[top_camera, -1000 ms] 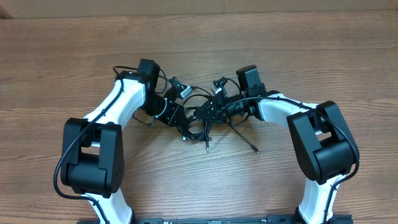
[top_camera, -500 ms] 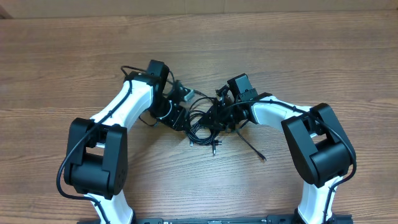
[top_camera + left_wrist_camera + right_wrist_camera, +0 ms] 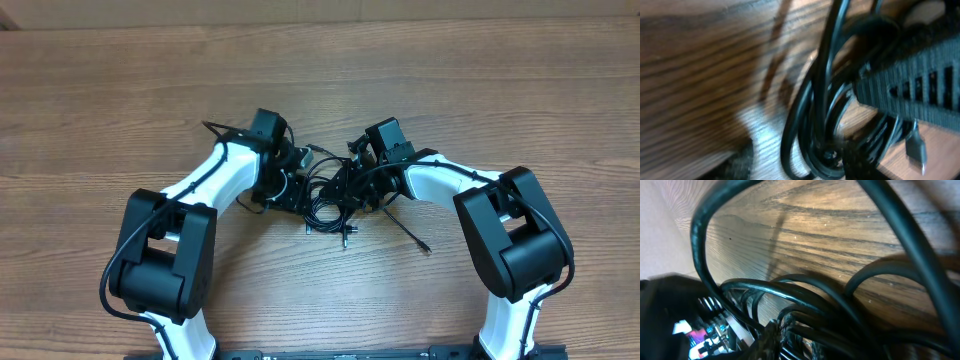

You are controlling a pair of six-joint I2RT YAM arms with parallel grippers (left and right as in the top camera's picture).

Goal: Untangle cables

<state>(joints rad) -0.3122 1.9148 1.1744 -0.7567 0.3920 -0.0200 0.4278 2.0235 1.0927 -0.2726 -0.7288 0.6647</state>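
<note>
The cables [image 3: 325, 208] are a bunch of thin black cords tangled between my two grippers at mid-table. One strand trails right to a plug end [image 3: 424, 247]. My left gripper [image 3: 296, 190] is at the bunch's left side. In the left wrist view its fingers [image 3: 797, 167] stand apart with cable loops [image 3: 815, 125] between them. A silver plug [image 3: 916, 150] hangs at the right. My right gripper [image 3: 352, 188] is at the bunch's right side. In the right wrist view it [image 3: 785, 335] is part open, close to several cords [image 3: 840, 305].
The bare wooden table [image 3: 320, 90] spreads all round. The ribbed finger of the right gripper [image 3: 920, 95] fills the right of the left wrist view. Both white arms [image 3: 210, 180] [image 3: 450, 180] angle inward from the front edge.
My left arm has lowered and turned its gripper at the bunch. The right gripper has come down too.
</note>
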